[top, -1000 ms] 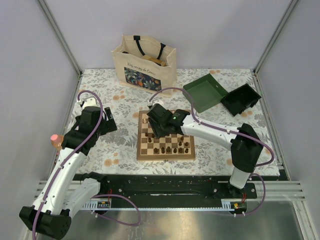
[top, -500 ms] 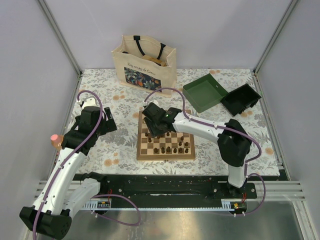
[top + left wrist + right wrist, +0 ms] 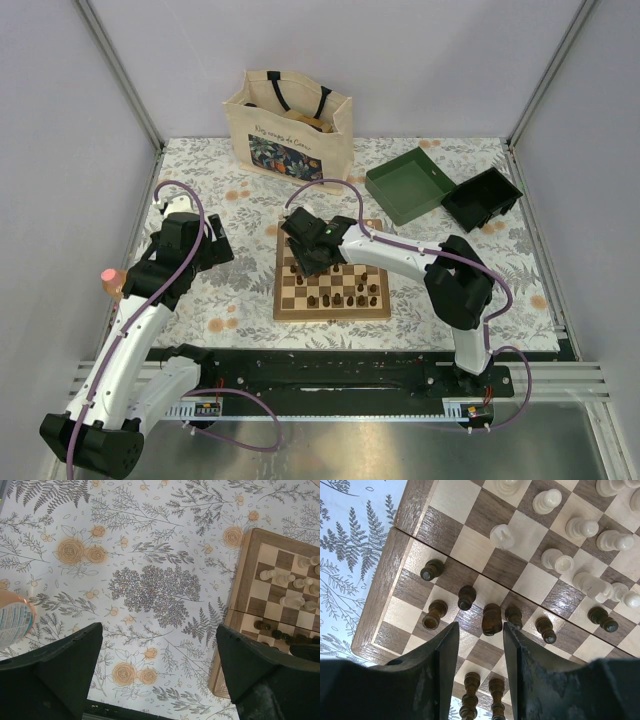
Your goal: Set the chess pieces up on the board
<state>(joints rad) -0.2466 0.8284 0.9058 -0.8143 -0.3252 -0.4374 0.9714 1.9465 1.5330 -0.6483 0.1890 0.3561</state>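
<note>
The wooden chessboard (image 3: 332,283) lies mid-table and also shows in the left wrist view (image 3: 272,600) and the right wrist view (image 3: 470,545). Dark brown pieces (image 3: 492,619) stand near my right gripper (image 3: 481,630), and pale cream pieces (image 3: 547,501) stand farther off. My right gripper (image 3: 308,258) hovers over the board's left part, jaws open a little, with nothing between them; a dark piece sits just beyond the tips. My left gripper (image 3: 157,652) is open and empty over the floral cloth left of the board.
A tote bag (image 3: 288,122) stands at the back. A green box (image 3: 408,184) and a black box (image 3: 482,197) lie at the back right. A pale orange bottle (image 3: 12,617) is at the left by my left arm.
My right gripper has moved lower over the board. The left arm has not moved.
</note>
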